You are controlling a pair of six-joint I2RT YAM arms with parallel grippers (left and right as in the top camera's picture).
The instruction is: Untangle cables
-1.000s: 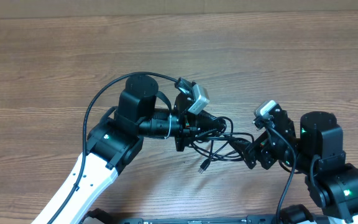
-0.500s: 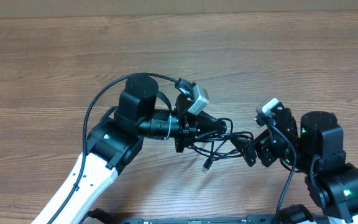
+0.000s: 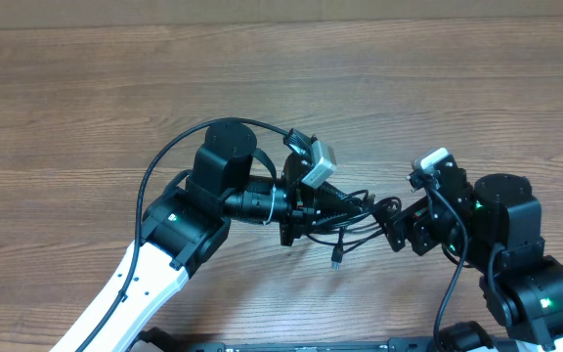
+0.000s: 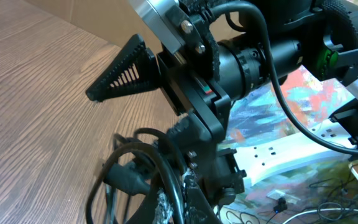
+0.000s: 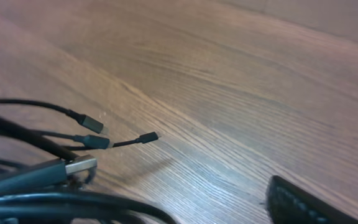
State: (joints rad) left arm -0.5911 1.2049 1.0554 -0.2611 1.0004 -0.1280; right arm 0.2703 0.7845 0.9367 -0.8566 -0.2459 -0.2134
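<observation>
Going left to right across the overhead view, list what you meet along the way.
left arm → left gripper, shut on the bundle → cables → right gripper, open → right arm

Left gripper (image 3: 353, 202) pinched tight — right gripper (image 3: 397, 227) wide, nearly tip to tip.
</observation>
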